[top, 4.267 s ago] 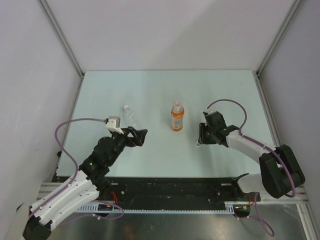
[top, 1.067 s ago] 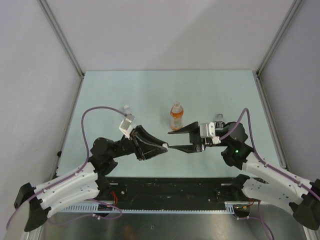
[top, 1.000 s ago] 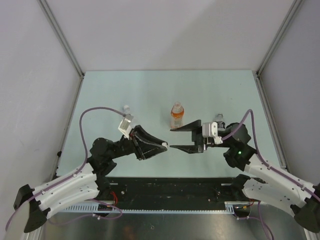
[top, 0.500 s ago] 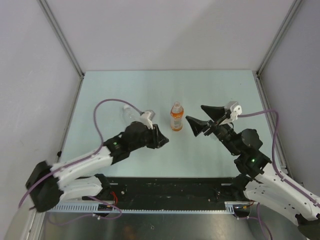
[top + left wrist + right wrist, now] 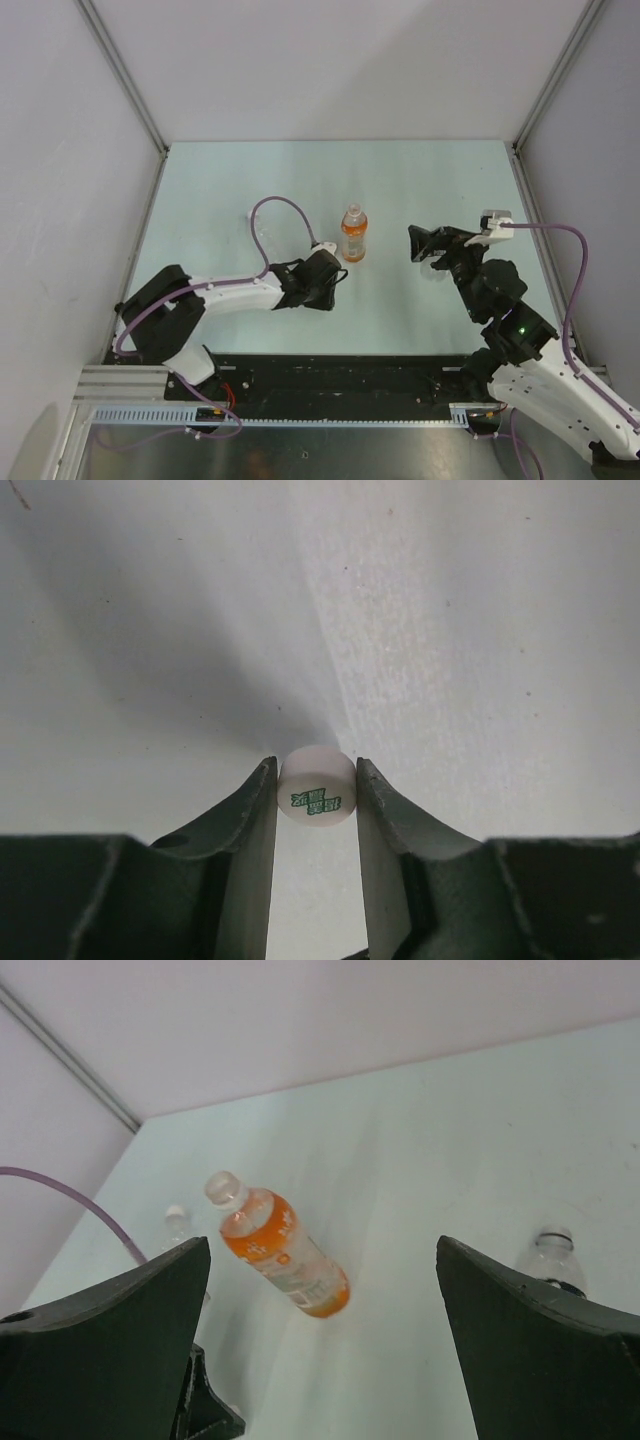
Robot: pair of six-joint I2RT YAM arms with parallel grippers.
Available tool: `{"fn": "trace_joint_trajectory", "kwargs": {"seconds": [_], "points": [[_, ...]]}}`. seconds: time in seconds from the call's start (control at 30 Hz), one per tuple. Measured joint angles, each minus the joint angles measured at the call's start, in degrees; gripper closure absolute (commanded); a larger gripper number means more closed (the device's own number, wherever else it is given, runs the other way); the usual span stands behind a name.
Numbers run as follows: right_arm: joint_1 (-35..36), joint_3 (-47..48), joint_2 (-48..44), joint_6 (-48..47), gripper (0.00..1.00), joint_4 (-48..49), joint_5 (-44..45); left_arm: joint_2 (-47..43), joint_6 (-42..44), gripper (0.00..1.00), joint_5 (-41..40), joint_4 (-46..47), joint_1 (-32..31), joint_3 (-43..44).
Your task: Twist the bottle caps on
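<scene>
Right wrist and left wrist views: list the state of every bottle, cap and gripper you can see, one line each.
left gripper: shut on the white cap
white cap: gripped, off any bottle
right gripper: open, empty
orange bottle: upright, capped
near clear bottle: upright, looks uncapped
far clear bottle: too small to tell

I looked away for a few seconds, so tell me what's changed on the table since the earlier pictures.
The two arms met tip to tip in front of the orange bottle, then parted. The left gripper, shut on a white cap, moved in beside that bottle. The right gripper pulled back to the right and opened wide. The orange bottle stayed upright in the same spot.
</scene>
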Motion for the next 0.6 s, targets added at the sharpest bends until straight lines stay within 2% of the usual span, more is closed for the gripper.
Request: {"fn": "trace_joint_trajectory", "kwargs": {"seconds": [0.23, 0.33, 0.43, 0.6], "points": [[-0.92, -0.20, 0.02, 0.33, 0.01, -4.04, 1.55, 3.89, 0.07, 0.70, -2.34, -2.25, -0.63, 2.73], [-1.25, -0.22, 0.11, 0.31, 0.01, -5.14, 1.79, 4.42, 0.11, 0.61, -2.82, -2.60, -0.81, 3.21], [-1.38, -0.20, 0.13, 0.31, 0.01, -5.86, 1.92, 4.74, 0.44, 0.43, -3.32, -3.13, -1.03, 3.63], [-1.62, -0.22, 0.13, 0.13, 0.01, -6.27, 1.92, 4.85, 1.40, 0.07, -3.87, -3.48, -1.70, 4.28]]}}
